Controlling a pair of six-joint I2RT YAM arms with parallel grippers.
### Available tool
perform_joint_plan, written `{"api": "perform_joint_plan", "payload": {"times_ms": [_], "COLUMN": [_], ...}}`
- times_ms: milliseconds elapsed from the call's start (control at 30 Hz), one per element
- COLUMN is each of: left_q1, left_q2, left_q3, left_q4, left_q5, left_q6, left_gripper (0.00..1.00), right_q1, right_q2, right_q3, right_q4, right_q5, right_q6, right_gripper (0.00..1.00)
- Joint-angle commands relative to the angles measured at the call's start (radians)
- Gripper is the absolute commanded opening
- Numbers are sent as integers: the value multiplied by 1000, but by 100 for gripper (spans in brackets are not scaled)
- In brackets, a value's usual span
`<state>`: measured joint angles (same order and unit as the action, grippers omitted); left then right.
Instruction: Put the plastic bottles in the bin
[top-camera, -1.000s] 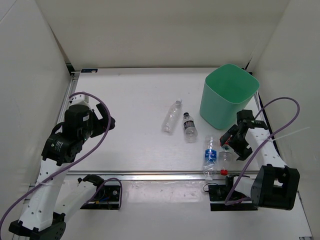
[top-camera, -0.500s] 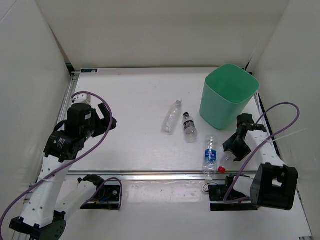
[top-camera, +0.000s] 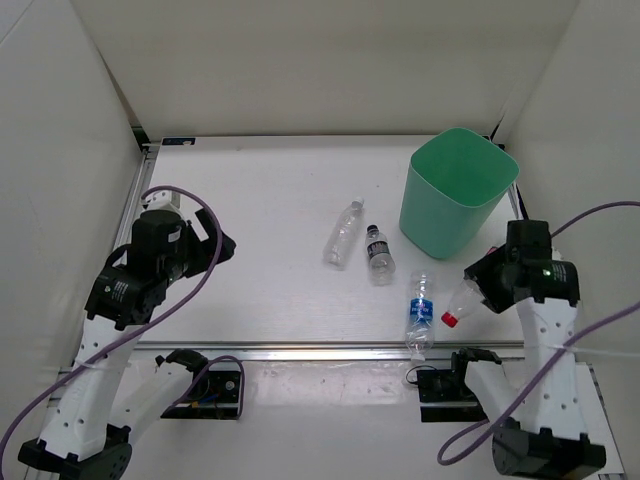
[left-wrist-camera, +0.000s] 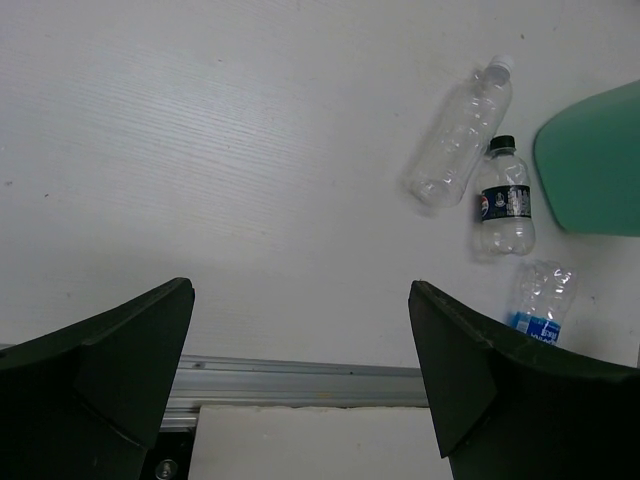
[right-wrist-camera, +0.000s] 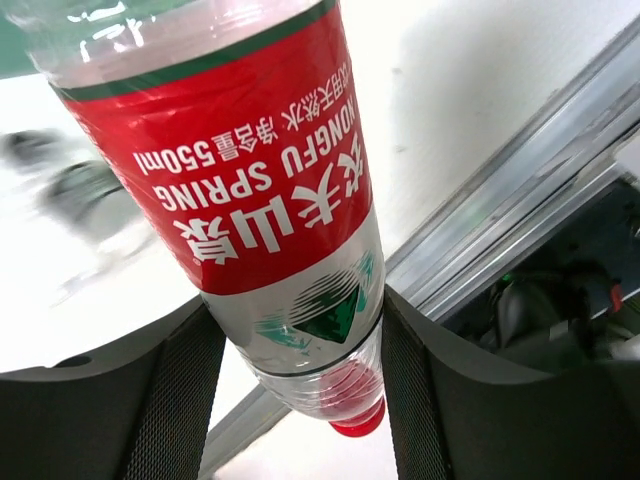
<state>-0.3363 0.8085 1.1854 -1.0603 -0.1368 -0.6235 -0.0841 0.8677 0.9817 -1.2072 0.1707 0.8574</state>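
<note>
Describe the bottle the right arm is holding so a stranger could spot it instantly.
Find the mint-green bin at the table's far right corner; just nearer than it is the right arm. Between its fingers sits the red-labelled bottle. Unlike the blue-labelled bottle, black-labelled bottle and plain bottle lying on the table, it has a red cap and is held.

Setting: robot lab test cell | plain white panels (top-camera: 320, 70) boxed in a white table (top-camera: 270, 190) | aluminium rail (top-camera: 300, 351) ran along the near edge | purple cables (top-camera: 178, 188) looped off the arms
</note>
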Motion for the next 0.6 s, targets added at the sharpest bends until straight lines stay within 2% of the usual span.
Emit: {"api": "perform_joint_plan", "payload": {"times_ms": [0, 133, 167, 300, 333, 400, 433, 567], "left_q1": [-1, -1, -1, -1, -1, -1, -1, -1], "left_q2": [-19, -19, -19, -19, -19, -19, -9, 0], "left_q3": [-16, -26, -26, -26, -35, -35, -35, -24], "left_q4": [25, 25, 25, 37, 48, 48, 48, 68], "left_q5": [26, 26, 26, 35, 36, 36, 36, 81], "left_q6": [-7, 4, 13, 27, 36, 45, 45, 74], "left_gripper": [100, 100, 100, 100, 100, 100, 100, 100], "right_q1": [-3, -3, -3, -3, -3, -3, -3, 7], "right_q2": [-44, -43, -42, 45, 88, 132, 145, 258], "right_q3": [147, 417, 527, 695, 730, 730, 680, 653], "right_q4": [-170, -198, -178, 18, 122, 240, 373, 570], "right_q5": [-50, -36, -22, 29, 39, 59, 68, 69], "right_q6": [26, -3, -36, -109, -159, -199, -242, -316], "right_gripper": [9, 9, 9, 9, 9, 9, 9, 15]}}
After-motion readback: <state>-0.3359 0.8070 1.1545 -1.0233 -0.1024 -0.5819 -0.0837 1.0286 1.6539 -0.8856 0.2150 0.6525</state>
